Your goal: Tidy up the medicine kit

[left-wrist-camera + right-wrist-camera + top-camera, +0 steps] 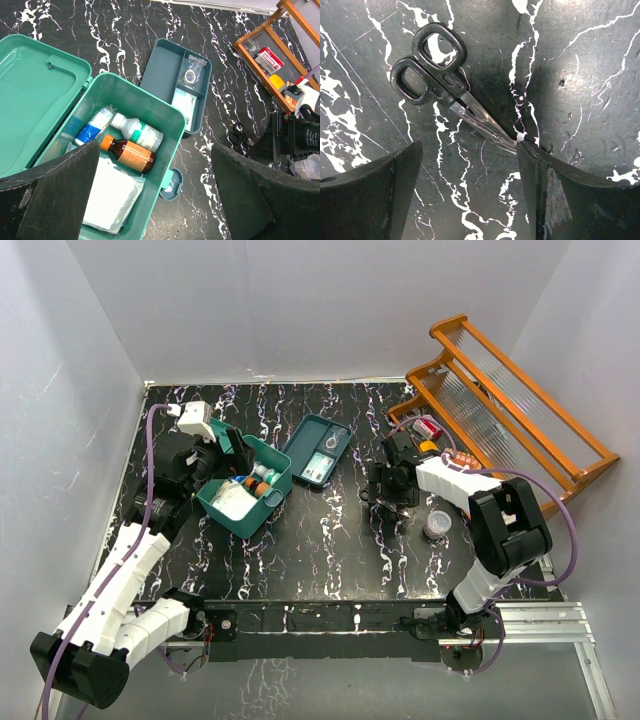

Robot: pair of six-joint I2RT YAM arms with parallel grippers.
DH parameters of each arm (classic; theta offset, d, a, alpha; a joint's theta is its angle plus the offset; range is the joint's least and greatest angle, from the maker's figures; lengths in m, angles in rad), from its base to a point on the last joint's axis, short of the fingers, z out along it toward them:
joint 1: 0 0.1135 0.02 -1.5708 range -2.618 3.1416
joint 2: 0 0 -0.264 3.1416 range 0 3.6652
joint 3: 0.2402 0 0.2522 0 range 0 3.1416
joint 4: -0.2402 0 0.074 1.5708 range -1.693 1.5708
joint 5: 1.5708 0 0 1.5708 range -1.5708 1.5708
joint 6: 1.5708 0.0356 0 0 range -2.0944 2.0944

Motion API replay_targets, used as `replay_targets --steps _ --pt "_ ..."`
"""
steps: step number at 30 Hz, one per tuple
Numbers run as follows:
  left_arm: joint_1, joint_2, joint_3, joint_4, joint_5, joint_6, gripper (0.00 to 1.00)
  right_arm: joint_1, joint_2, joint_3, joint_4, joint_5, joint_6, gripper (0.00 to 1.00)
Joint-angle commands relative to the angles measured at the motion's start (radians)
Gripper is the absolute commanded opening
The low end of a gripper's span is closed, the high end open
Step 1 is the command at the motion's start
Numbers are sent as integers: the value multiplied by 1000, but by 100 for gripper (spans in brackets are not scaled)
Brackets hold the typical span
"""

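The medicine kit (281, 483) stands open at the table's left, its lid (35, 95) laid back. Inside it lie a brown bottle with an orange cap (131, 154), a white bottle with a green label (141, 134), a blue-labelled container (92, 131) and a white gauze packet (112, 195). My left gripper (222, 462) hovers open and empty above the kit (145, 97). Black-handled scissors (445, 95) lie shut on the table. My right gripper (469, 145) is open low over them, the blade tip touching its right finger (540, 175).
A flat dark-teal divided tray (318, 450) lies right of the kit, holding a tape roll (190, 76) and a packet. An orange wooden rack (500, 400) at the back right holds a red-and-white box (428, 426). A lidded clear cup (437, 524) stands near the right arm.
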Motion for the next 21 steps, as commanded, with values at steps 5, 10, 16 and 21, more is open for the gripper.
replay_targets --steps 5,10,16,21 --pt "3 4 22 38 5 13 92 8 -18 -35 6 -44 -3 69" --pt "3 6 25 41 1 22 93 31 -18 -41 -8 -135 61 57" --pt "3 9 27 44 2 22 92 41 -66 -3 23 -88 117 51" --pt "3 4 30 36 1 22 93 41 -67 40 34 46 33 56"
